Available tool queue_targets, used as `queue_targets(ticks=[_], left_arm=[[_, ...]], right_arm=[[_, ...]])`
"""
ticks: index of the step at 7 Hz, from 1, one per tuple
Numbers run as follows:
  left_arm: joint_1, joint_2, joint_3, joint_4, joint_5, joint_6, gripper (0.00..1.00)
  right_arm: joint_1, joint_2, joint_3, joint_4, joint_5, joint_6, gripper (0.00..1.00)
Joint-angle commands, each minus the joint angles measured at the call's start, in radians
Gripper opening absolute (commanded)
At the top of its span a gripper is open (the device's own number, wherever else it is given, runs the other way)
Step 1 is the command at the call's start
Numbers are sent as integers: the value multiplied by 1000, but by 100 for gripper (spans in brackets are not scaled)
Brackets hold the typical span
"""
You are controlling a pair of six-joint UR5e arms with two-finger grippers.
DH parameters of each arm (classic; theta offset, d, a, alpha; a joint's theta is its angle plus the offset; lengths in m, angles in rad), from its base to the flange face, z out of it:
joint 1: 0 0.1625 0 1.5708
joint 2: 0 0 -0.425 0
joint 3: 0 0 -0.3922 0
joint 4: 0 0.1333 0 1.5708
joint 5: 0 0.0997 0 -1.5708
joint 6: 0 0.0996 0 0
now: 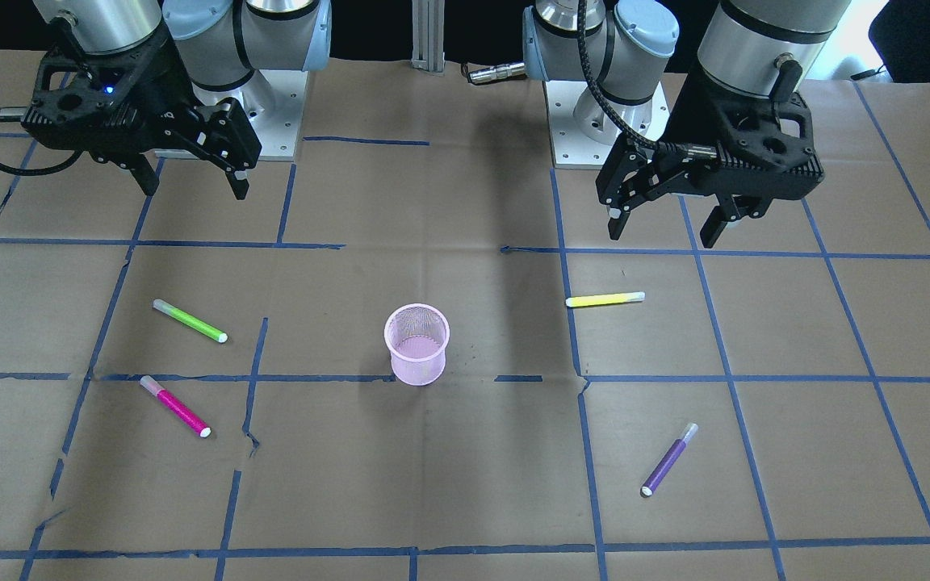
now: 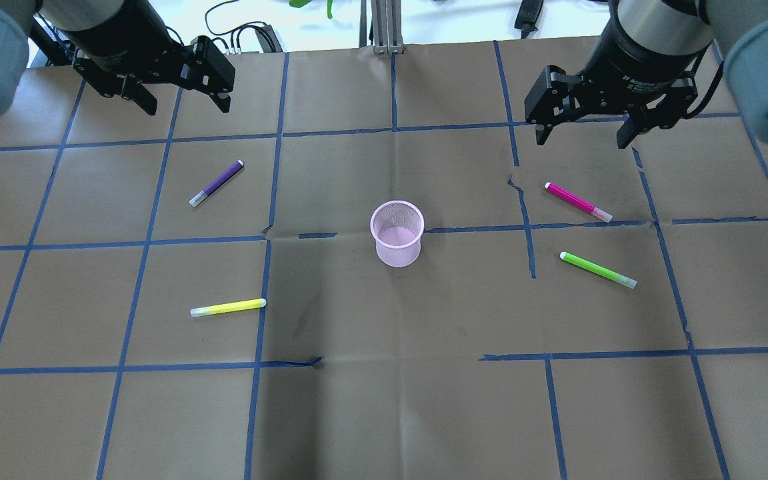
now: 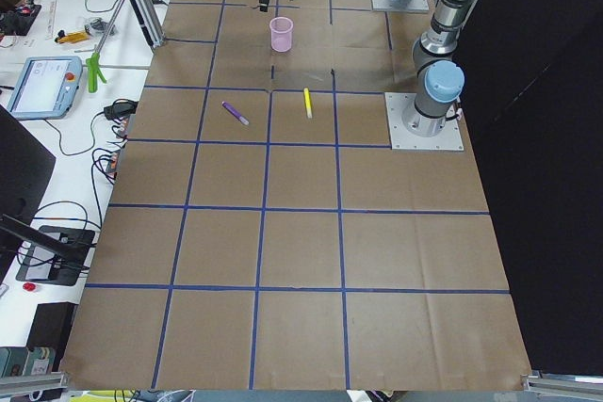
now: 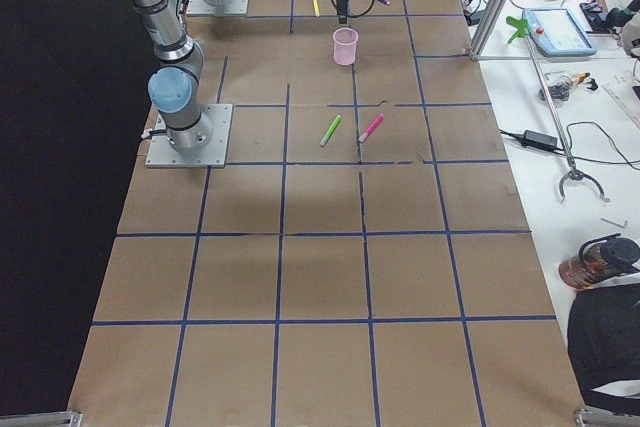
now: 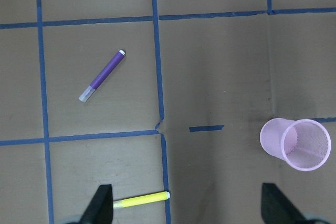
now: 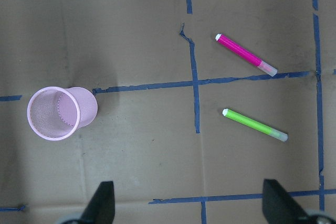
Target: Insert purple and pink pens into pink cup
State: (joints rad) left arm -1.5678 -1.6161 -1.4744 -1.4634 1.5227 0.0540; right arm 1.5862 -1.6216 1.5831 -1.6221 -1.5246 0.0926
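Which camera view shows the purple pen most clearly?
The left wrist-mounted view: the purple pen lies large and unobstructed, both ends visible. The overhead exterior and exterior front-facing views show it whole but smaller. Both side views show only a tiny purple streak. The right wrist-mounted view does not show it.

Pink cup (image 3: 281, 35) upright beyond purple pen (image 3: 236, 114)

Wrist-view jaws cropped at bottom edge
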Motion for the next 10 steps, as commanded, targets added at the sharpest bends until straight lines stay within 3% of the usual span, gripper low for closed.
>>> queue_targets(ticks=[1,8,10], left_arm=[[0,-1,-1,-5,7,0,99],[28,-27,25,-17,-3,33,99],[31,-109,28,-2,8,116,99]], right_arm=[[0,0,0,-2,0,-1,100],[-15,6,0,-6,-2,-22,100],[-34,8,0,-18,-5,-288,100]])
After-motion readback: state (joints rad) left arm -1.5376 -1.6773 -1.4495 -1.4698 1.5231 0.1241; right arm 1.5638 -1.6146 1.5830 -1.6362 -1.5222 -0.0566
